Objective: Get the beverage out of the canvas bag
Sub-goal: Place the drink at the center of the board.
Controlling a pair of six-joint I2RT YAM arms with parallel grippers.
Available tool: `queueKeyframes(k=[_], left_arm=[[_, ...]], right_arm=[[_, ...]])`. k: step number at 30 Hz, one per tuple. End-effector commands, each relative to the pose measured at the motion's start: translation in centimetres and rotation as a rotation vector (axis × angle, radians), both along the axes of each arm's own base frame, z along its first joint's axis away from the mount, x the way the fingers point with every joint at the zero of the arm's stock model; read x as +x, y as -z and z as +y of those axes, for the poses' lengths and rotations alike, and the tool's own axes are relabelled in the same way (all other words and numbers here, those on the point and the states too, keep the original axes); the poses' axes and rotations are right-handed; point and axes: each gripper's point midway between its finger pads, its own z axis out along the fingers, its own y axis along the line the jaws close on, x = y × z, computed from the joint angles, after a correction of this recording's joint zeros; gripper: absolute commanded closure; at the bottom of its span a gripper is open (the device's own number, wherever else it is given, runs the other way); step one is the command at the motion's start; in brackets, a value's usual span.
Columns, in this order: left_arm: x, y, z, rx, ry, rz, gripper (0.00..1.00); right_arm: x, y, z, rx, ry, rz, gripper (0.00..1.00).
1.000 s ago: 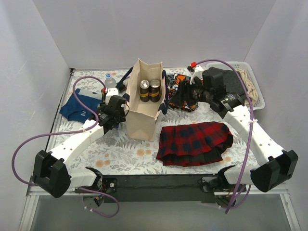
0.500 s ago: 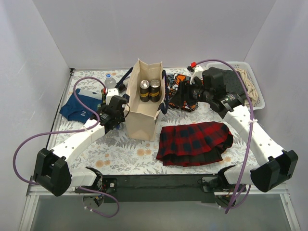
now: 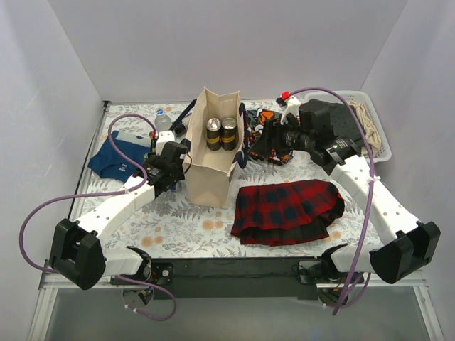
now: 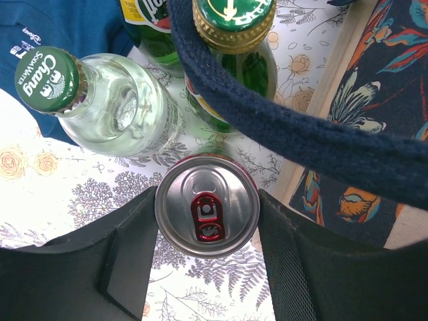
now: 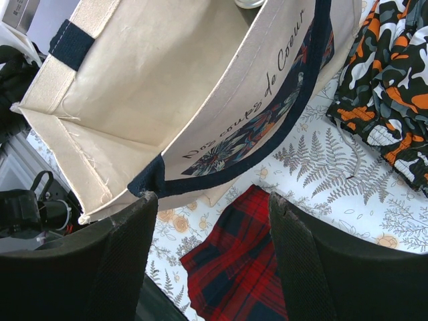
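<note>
The cream canvas bag [image 3: 212, 167] stands upright mid-table, and two dark cans [image 3: 221, 133] show in its open top. Against its left side sits my left gripper [image 3: 168, 168]. In the left wrist view that gripper [image 4: 207, 200] is shut on a red can with a silver top [image 4: 207, 212], both fingers pressing its sides, outside the bag. A navy strap handle [image 4: 301, 144] crosses above the can. My right gripper [image 5: 212, 200] hangs open and empty to the right of the bag [image 5: 160, 93], over the tablecloth.
A clear Chang soda bottle [image 4: 100, 100] and green bottles [image 4: 231, 60] stand just beyond the held can. A blue garment [image 3: 114, 158] lies left, a red plaid cloth [image 3: 288, 209] front right, a camo cloth [image 3: 274, 142] beside the bag, and a white basket [image 3: 371, 124] back right.
My left gripper has come down slightly. The right arm and the bag have not moved.
</note>
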Motion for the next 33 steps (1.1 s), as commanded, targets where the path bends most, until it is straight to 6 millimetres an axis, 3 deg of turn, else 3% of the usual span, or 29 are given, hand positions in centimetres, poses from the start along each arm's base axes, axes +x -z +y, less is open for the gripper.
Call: queueKeyframes(k=[1, 13, 15, 17, 22, 26, 33], left_arm=[[0.8, -1.0, 0.7, 0.006, -0.053, -0.062, 0.46], [0.6, 1.4, 1.0, -0.002, -0.080, -0.006, 0.43], [0.6, 1.2, 1.1, -0.003, -0.085, -0.008, 0.39], [0.7, 1.1, 1.2, -0.002, -0.086, -0.011, 0.24], [0.6, 0.1, 1.7, 0.002, -0.103, -0.031, 0.22], [0.6, -2.6, 2.4, -0.002, -0.135, -0.088, 0.21], [1.0, -12.7, 3.9, -0.025, -0.186, -0.293, 0.20]], right_arm=[[0.0, -1.3, 0.1, 0.023, -0.011, -0.043, 0.27], [-0.1, -1.0, 0.1, 0.018, -0.014, -0.039, 0.27], [-0.1, -1.0, 0.1, 0.018, -0.014, -0.040, 0.27], [-0.1, -0.8, 0.0, 0.015, -0.011, -0.035, 0.27], [-0.1, -0.9, 0.0, 0.016, -0.007, -0.037, 0.27], [-0.1, -0.8, -0.1, 0.014, -0.007, -0.037, 0.27], [0.1, -1.3, -0.1, 0.019, -0.001, -0.045, 0.27]])
